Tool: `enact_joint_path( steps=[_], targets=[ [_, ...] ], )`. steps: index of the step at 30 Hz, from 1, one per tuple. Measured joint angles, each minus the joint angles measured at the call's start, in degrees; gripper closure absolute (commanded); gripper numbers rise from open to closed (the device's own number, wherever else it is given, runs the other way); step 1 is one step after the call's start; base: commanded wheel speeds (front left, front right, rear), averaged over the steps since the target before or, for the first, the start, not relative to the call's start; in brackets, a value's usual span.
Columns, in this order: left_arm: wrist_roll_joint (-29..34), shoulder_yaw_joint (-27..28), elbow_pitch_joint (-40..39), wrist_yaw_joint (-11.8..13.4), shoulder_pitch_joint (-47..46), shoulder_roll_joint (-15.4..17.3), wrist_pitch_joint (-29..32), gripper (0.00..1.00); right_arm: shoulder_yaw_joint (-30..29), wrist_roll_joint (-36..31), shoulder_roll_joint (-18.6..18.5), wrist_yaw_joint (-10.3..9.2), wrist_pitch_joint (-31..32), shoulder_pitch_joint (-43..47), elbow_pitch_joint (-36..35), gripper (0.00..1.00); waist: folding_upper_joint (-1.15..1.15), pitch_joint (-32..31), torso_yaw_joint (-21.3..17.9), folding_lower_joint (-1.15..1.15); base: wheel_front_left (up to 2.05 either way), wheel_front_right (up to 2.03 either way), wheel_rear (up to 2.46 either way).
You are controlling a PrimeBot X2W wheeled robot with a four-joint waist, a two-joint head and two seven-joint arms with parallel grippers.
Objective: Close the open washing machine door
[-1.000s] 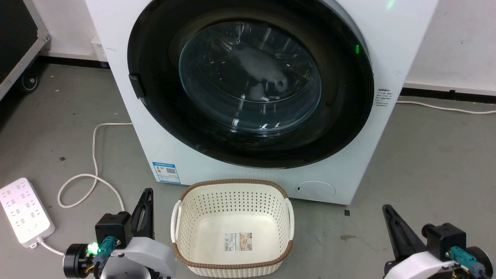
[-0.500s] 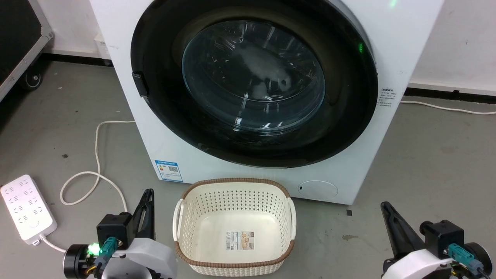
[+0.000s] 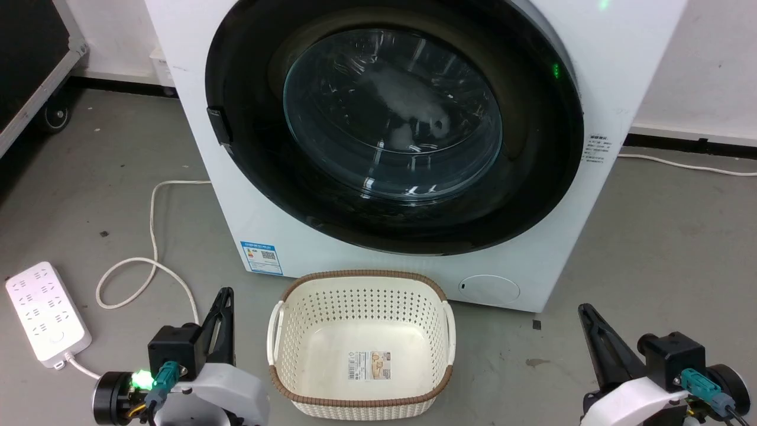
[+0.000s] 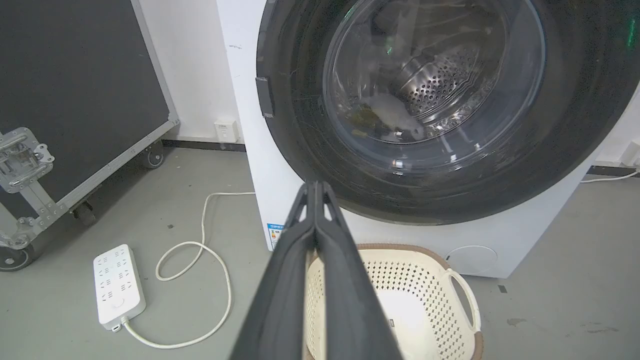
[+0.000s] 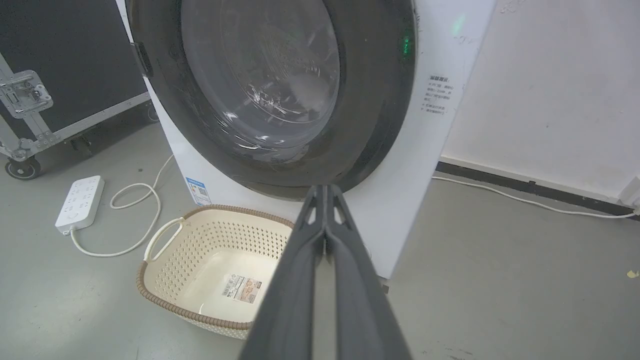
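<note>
The washing machine door (image 3: 393, 112) sits far ahead, above both arms, and looks flush on the washing machine (image 3: 615, 71). Latched or not, I honestly can't tell. Its hinge edge (image 3: 216, 125) is left, nearer the left gripper (image 3: 226, 294). That one and the right gripper (image 3: 582, 307) are both pinched together, empty.

Washing machine (image 3: 331, 260) top cut off at head view's 12 o'clock edge. Blue label (image 3: 261, 257) txt too small to read. Pale lump (image 3: 408, 112) behind washing machine door (image 3: 390, 160) glass blurred.
</note>
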Motion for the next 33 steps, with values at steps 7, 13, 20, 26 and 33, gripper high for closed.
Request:
enact_joint_path(
  steps=[7,13,20,26,33],
  targets=[
    [0.89,0.30,-0.75,-0.09,0.51,-0.29,0.51,1.00,0.14,-0.33,0.00,0.00,0.27,-0.02,-0.27,1.00,0.00,0.11,0.27,0.00,0.00,0.00,0.00],
    [1.44,0.54,-1.44,-0.43,0.62,-0.62,1.02,1.00,0.32,-0.62,0.00,0.00,0.51,-0.37,-0.54,1.00,0.00,0.20,0.50,0.00,0.00,0.00,0.00],
    [2.48,0.80,-2.14,-0.49,0.80,-1.09,1.57,1.00,0.46,-1.02,0.00,0.00,0.77,-0.68,-0.86,1.00,0.00,0.31,0.76,0.00,0.00,0.00,0.00],
    [3.35,1.15,-2.68,-0.57,1.02,-1.31,2.03,1.00,0.63,-1.05,0.00,0.00,0.94,-0.71,-1.19,1.00,0.00,0.38,0.92,0.00,0.00,0.00,0.00],
    [3.35,1.20,-2.69,-0.57,1.03,-1.32,2.03,1.00,0.64,-1.05,0.00,0.00,0.94,-0.71,-1.22,1.00,0.00,0.37,0.92,0.00,0.00,0.00,0.00]
  ],
)
